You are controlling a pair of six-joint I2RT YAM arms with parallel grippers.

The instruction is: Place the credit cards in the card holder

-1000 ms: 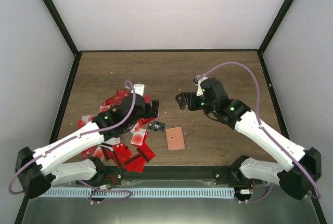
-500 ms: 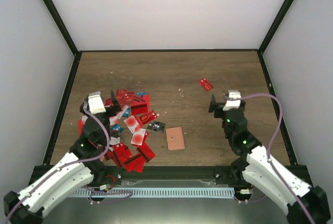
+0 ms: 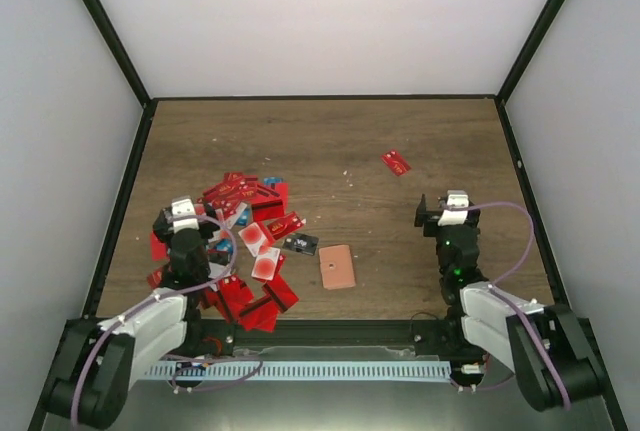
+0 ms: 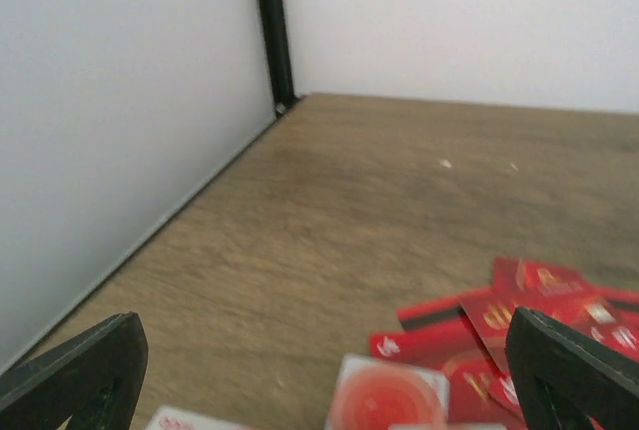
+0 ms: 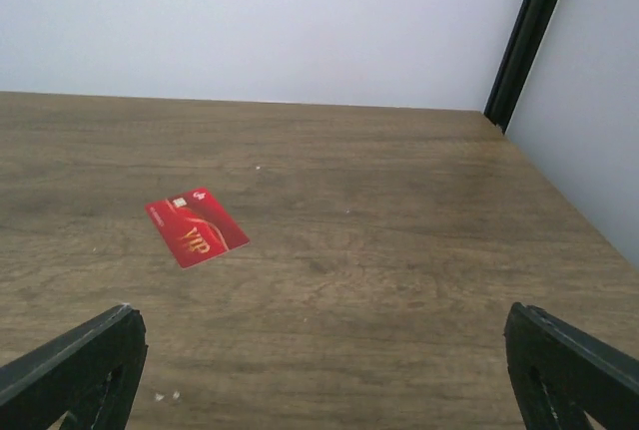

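While both arms reached out over the table [image 3: 330, 136] a second ago, they now sit folded back toward the bottom edge of the top view. The left gripper [image 3: 181, 213] has pulled away from the middle of the pile of credit cards [image 3: 245, 241] and now stands at the pile's left edge, in the lower left of the frame. The right gripper [image 3: 447, 209] has left the upper centre and now stands at the right, lower than it was half a second ago.

In the left wrist view the left gripper [image 4: 324, 355] has its fingers [image 4: 85, 370] spread to the two lower corners of the frame, with nothing between them. Red cards and a pale pink-white card [image 4: 387, 405] lie just ahead of it along the bottom edge. The right gripper [image 5: 319, 355] is spread just as wide and also holds nothing.

A single red card [image 3: 396, 162] lies alone on the wood in the upper right of the top view, at a spot the right arm covered a second ago. In the right wrist view the same card [image 5: 197, 226] lies left of centre.

The card holder [image 3: 338, 266] lies flat and closed in the lower centre, where it lay before. It is just right of the pile and well apart from both grippers, and a black card [image 3: 300, 244] lies just beside it on the left.
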